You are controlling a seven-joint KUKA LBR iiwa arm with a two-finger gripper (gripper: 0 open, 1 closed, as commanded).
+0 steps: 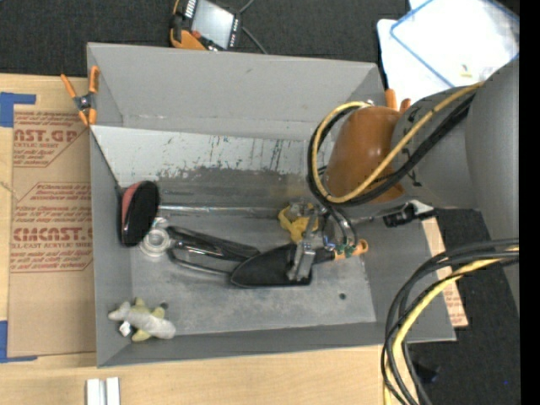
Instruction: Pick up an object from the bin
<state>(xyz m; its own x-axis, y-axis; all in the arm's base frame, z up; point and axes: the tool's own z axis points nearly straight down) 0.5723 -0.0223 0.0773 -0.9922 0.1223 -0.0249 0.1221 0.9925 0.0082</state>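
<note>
Below the orange wrist cover point(363, 154), the gripper point(302, 261) meets the right end of a black oblong tool point(263, 271) lying at a slant to the bin's point(228, 83) near edge; whether the gripper is spread or closed I cannot tell.

Even overhead light falling on the grey bin point(228, 83), its back wall glowing pale, its floor lying dimmer, soft shadow pooling under the arm point(498, 142) at its right side, white sheet point(456, 24) glaring beyond its upper-right corner

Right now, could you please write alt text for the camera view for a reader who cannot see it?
The gripper hangs at the right end of a flat black object mid-bin, beside a silver tool. A black-and-red oval object lies left, a pale plush toy lower left.
</note>
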